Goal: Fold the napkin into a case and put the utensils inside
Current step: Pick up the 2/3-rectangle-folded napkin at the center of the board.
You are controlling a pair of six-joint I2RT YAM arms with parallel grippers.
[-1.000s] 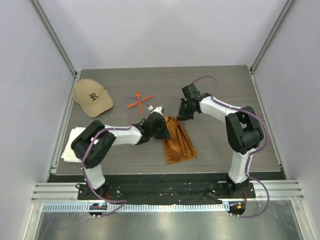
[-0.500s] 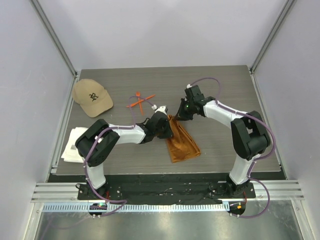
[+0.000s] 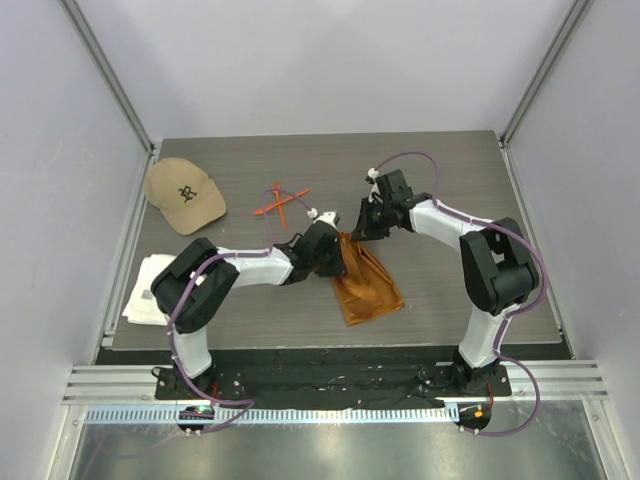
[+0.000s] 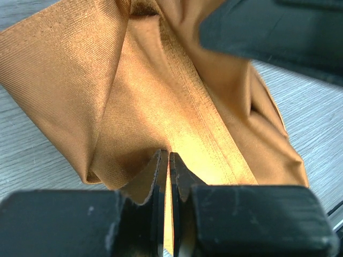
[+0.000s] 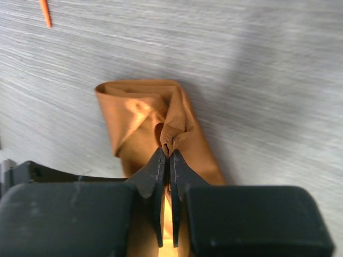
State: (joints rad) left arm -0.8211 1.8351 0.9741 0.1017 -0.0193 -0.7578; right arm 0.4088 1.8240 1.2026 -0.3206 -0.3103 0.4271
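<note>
Pinching: left gripper point(image 4: 169, 159) and right gripper point(image 5: 167, 154) both nip the napkin point(image 3: 368, 290).
Risk: thin cloth slips free, fold collapses.

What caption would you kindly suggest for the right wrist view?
Right pincer pinching a bunched fold of the rust-orange napkin over the grey table.

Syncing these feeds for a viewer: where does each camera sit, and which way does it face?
Top: above, behind the bases, facing down on the table; both arms show.
Left wrist: on that arm, facing along the left pincer at the napkin; fingertips show.
Right wrist: on that arm, facing along the right pincer at the napkin's end; fingertips show.
Shared: all three see the napkin.
</note>
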